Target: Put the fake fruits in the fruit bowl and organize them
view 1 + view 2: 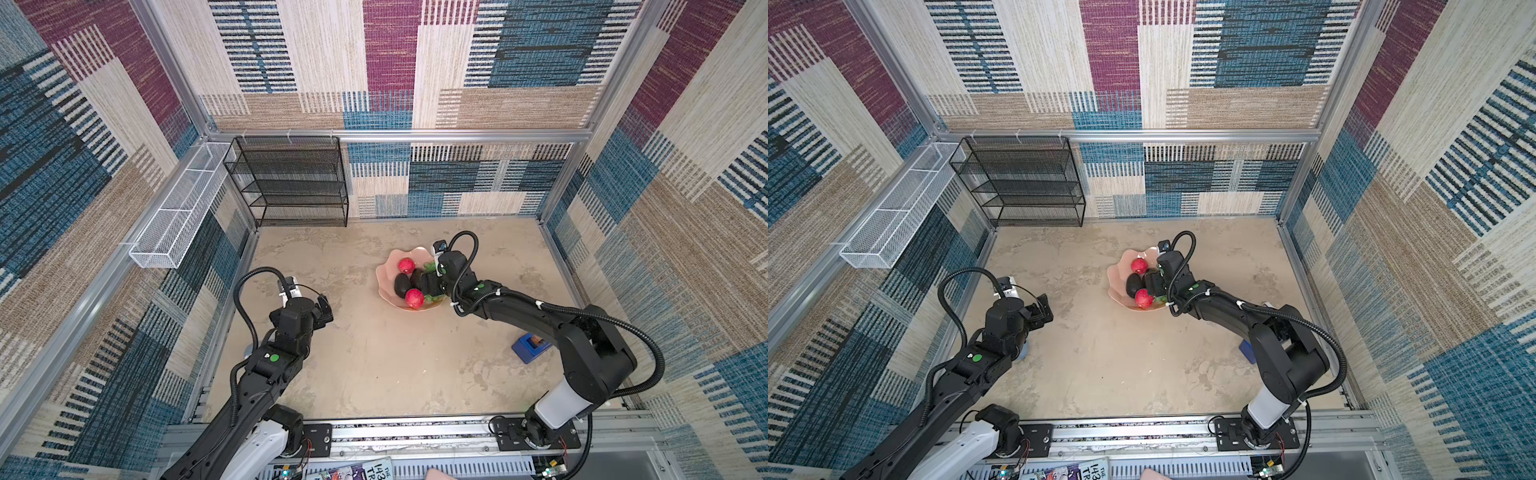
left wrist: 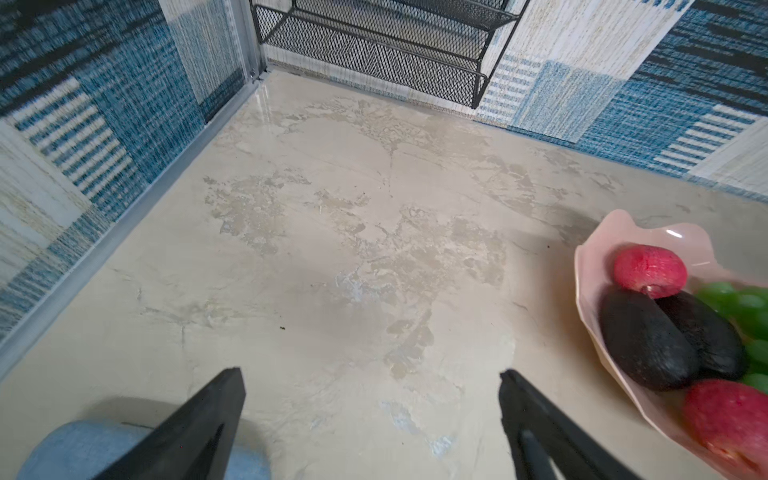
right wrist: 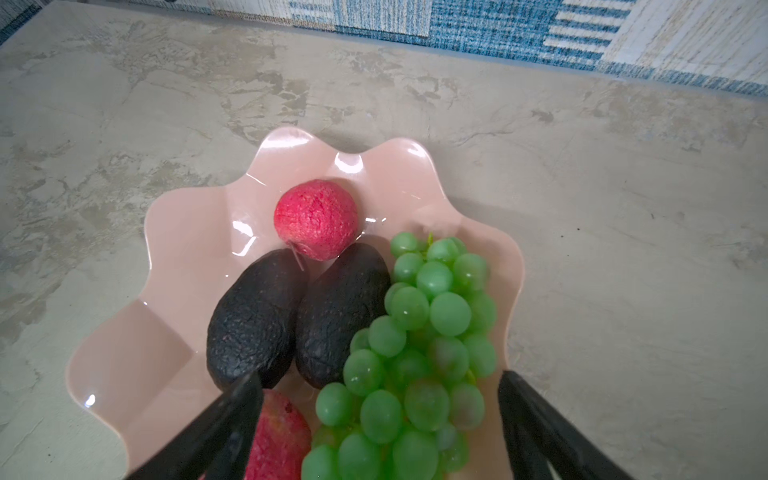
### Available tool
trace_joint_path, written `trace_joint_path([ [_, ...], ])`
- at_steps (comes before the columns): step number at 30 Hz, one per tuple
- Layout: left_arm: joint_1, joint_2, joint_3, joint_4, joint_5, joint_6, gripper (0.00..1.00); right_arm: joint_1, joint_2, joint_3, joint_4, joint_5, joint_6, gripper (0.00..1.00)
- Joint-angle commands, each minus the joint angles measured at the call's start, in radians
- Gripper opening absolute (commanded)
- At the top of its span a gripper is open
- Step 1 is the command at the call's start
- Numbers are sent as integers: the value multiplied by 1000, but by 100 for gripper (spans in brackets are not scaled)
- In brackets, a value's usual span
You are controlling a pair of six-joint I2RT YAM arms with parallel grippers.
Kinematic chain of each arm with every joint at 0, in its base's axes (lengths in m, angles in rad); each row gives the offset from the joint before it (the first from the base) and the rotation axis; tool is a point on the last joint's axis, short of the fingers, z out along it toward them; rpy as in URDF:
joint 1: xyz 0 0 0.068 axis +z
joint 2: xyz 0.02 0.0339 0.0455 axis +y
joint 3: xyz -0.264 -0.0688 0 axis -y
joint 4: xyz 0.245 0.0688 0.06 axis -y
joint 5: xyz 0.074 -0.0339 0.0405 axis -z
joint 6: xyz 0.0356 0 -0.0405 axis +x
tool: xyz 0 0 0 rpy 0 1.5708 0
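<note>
While both apart, left hand (image 2: 370, 370), right hand (image 3: 379, 376) over mottled tabletop (image 1: 374, 365); patchwork walls (image 1: 316, 54).

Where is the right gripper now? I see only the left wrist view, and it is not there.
Observer: The right gripper hangs over the fruit bowl, jaws open, above the grapes.
Operator: Does the whole bunch lie inside?
Observer: As far as the right wrist view shows, yes, beside one avocado.
Operator: What stands near the right arm?
Observer: Near the right arm, a blue box, on the table.
</note>
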Motion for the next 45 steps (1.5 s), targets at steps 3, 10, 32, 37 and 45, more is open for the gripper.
trace_joint_path([
  [3,36,51,-75,272,-124,171,99,-27,-90,15,35,6,15,100],
  [10,142,176,-206,564,-61,309,99,-131,-350,-209,235,144,-41,100],
  [32,311,683,-259,1172,264,396,99,-500,-152,-856,1384,-48,-230,100],
  [37,344,719,-131,975,253,355,99,-532,-88,-830,1376,-124,-215,100],
  [45,346,737,-155,1058,268,371,99,-536,-84,-828,1378,-133,-216,100],
])
